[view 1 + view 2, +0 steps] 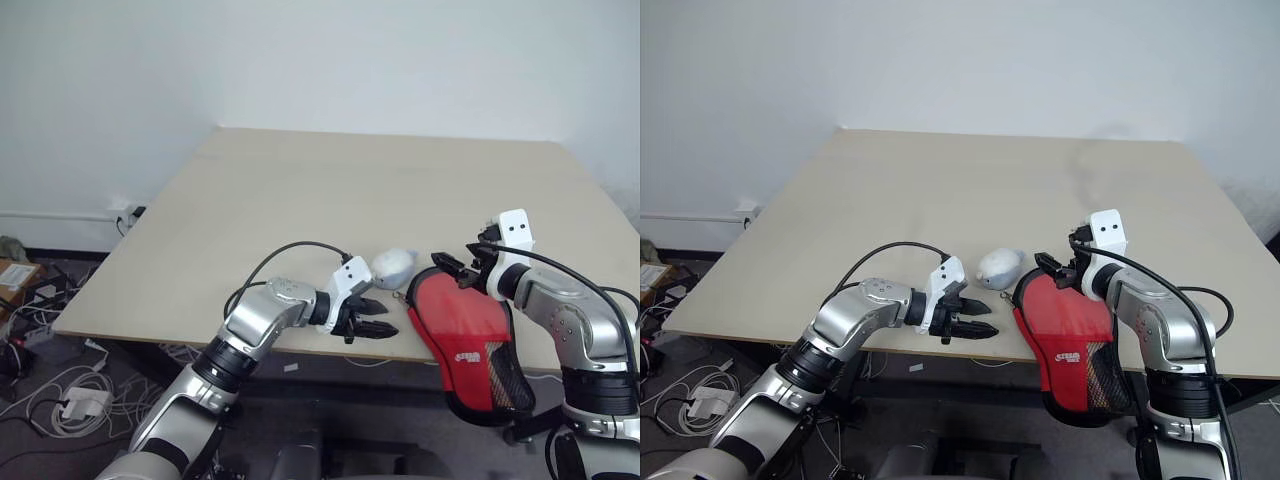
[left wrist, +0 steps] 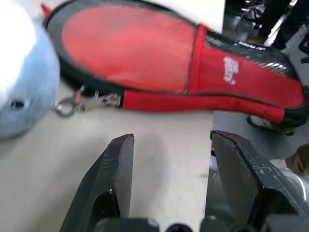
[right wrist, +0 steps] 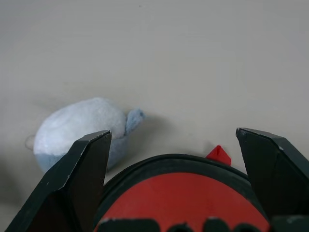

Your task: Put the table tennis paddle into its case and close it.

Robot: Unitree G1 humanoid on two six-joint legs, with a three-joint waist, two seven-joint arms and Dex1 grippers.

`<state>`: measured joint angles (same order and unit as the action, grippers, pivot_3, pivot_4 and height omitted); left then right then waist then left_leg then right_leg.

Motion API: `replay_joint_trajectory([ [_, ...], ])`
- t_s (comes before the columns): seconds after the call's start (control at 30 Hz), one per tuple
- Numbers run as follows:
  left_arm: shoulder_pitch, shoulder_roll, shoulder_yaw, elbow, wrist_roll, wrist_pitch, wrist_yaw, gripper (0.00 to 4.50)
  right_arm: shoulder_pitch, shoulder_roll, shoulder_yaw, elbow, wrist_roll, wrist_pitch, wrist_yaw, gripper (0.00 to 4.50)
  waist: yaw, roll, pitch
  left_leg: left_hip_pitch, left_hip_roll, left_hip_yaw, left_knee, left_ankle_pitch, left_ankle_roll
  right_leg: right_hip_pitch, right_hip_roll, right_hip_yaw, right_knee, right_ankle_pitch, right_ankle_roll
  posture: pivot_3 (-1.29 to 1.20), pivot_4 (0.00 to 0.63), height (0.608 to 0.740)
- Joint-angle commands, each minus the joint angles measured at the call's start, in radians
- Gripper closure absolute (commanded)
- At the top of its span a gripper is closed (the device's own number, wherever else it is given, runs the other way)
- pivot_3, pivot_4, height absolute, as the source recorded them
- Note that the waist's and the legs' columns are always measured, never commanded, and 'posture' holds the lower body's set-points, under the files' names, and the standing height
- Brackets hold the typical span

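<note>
The red case (image 1: pixel 460 335) lies at the table's front edge, its narrow end with white logo and black mesh hanging over the edge. Its wide end shows a smooth round red face (image 2: pixel 130 46) with a black rim; I cannot tell the table tennis paddle apart from the case. A metal zip pull (image 2: pixel 89 102) sticks out of the case's side. My left gripper (image 1: pixel 385 320) is open just left of the case, pointing at it. My right gripper (image 1: pixel 452 270) is open over the case's far wide end (image 3: pixel 183 198), its fingers either side of the rim.
A small pale blue plush toy (image 1: pixel 393 267) lies on the beige table (image 1: pixel 300 200) just left of the case's far end, clipped to the zip pull. Cables and a power strip (image 1: pixel 85 403) lie on the floor at the left.
</note>
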<state>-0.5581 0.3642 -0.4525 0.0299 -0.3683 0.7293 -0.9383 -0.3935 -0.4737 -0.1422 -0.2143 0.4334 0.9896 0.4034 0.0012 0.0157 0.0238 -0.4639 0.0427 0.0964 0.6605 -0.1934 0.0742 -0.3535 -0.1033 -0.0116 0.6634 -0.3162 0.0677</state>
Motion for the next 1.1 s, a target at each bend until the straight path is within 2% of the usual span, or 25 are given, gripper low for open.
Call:
replay_joint_trajectory([
  [0.03, 0.008, 0.015, 0.028, -0.042, 0.006, -0.020, -0.015, 1.85, -0.042, -0.012, -0.001, -0.013, 0.024, 0.021, 0.021, 0.03, 0.000, 0.000, 0.000, 0.000, 0.000, 0.000, 0.000, 0.000, 0.000, 0.000, 0.000, 0.000, 0.000, 0.000, 0.000, 0.00, 0.000, 0.715],
  [0.2, 0.025, 0.002, 0.043, -0.044, 0.008, -0.057, -0.004, 1.85, -0.108, 0.007, 0.014, 0.053, 0.006, 0.026, 0.000, 0.03, -0.001, 0.000, 0.000, 0.000, 0.000, 0.000, 0.000, 0.000, 0.000, 0.000, 0.000, 0.000, 0.000, 0.000, 0.000, 0.00, 0.000, 0.715],
  [0.43, -0.016, -0.099, -0.020, 0.048, 0.084, -0.157, -0.002, 1.85, -0.193, 0.028, -0.050, 0.161, -0.007, 0.006, -0.062, 0.03, 0.005, 0.000, 0.000, 0.000, -0.001, 0.000, 0.001, 0.000, 0.000, 0.000, 0.000, 0.000, 0.000, 0.000, 0.000, 0.00, 0.000, 0.715],
  [0.57, -0.040, -0.155, -0.064, 0.119, 0.139, -0.209, -0.011, 1.85, -0.192, 0.022, -0.037, 0.160, 0.018, 0.036, -0.032, 0.03, 0.001, 0.000, 0.000, 0.000, 0.000, 0.001, 0.000, 0.000, 0.000, 0.000, 0.000, 0.000, 0.000, 0.000, 0.000, 0.00, 0.000, 0.715],
  [0.7, -0.042, -0.189, -0.058, 0.143, 0.151, -0.218, -0.011, 1.85, -0.181, 0.021, -0.017, 0.154, 0.055, 0.098, 0.013, 0.03, -0.001, 0.000, 0.000, 0.000, 0.000, 0.001, 0.000, 0.000, 0.000, -0.001, 0.000, 0.000, 0.000, 0.000, 0.000, 0.00, 0.000, 0.715],
  [0.93, -0.025, -0.170, -0.025, 0.119, 0.148, -0.212, -0.028, 1.85, -0.207, 0.043, 0.049, 0.174, 0.100, 0.199, 0.070, 0.03, -0.001, 0.000, 0.000, 0.000, 0.000, 0.000, 0.000, 0.000, 0.001, -0.001, 0.000, 0.000, 0.001, 0.000, 0.000, 0.00, 0.000, 0.715],
  [1.1, -0.012, -0.164, -0.003, 0.108, 0.150, -0.239, -0.026, 1.85, -0.254, 0.070, 0.081, 0.277, 0.047, 0.153, 0.046, 0.03, 0.001, 0.000, 0.000, 0.000, 0.001, 0.000, 0.000, 0.000, 0.000, -0.001, 0.000, 0.000, 0.001, 0.000, 0.000, 0.00, 0.000, 0.715],
])
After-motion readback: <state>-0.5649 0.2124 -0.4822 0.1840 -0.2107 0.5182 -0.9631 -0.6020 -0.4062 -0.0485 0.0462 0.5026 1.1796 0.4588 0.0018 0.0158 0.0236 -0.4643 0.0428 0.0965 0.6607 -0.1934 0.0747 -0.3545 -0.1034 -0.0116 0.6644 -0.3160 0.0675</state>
